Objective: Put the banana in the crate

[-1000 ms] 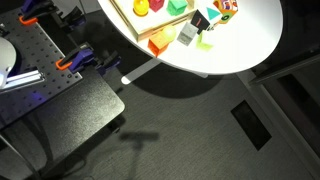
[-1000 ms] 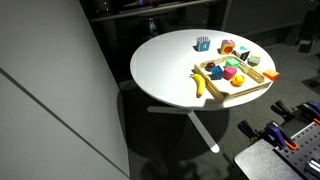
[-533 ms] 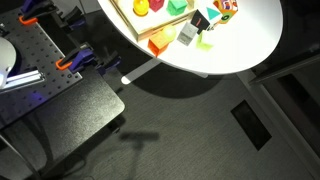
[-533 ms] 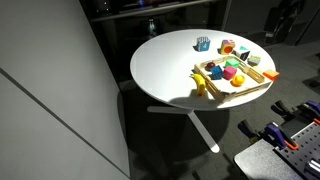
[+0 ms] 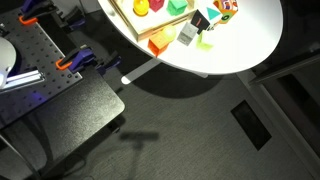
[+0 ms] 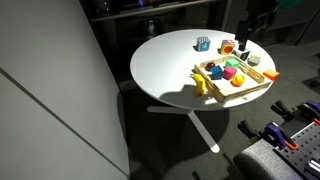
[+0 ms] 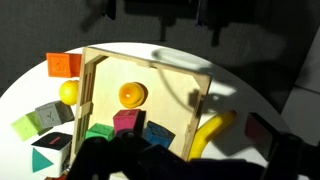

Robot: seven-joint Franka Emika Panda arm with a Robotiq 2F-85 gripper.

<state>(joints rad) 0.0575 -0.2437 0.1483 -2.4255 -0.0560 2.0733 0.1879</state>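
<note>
In an exterior view, the white table [image 5: 250, 40] fills the upper right of the frame. A corner of the wooden crate [image 5: 130, 20] sits at the top edge. Coloured blocks [image 5: 188, 33] lie just beside it.

In an exterior view, my end effector [image 6: 250, 32] is a dark shape at the upper right, over the far side of the table [image 6: 165, 70]. The banana [image 6: 201, 83] lies on the table. It is outside the crate [image 6: 243, 94], just beside its left side.

In the wrist view, the crate [image 7: 92, 100] fills the middle. The banana [image 7: 210, 135] lies at the lower right, outside the crate's right wall. My end effector [image 7: 175, 160] is a dark blur along the bottom edge. I cannot tell how far open it is. The banana is not in it.
</note>
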